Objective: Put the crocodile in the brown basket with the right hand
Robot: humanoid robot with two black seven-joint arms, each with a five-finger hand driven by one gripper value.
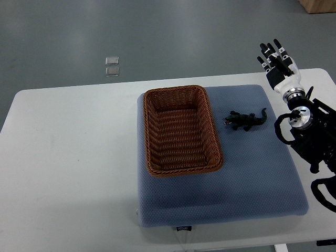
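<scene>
The right hand (277,60), fingers spread and empty, hovers apart from the crocodile (245,120), which lies beside the basket (180,130).

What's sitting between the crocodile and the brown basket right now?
Nothing. In the top view, only a bare strip of the blue mat separates the crocodile from the right wall of the brown basket.

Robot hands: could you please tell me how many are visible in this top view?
1. The right robot hand hovers at the upper right, beyond the crocodile, fingers spread and empty; the left one is out of view.
</scene>
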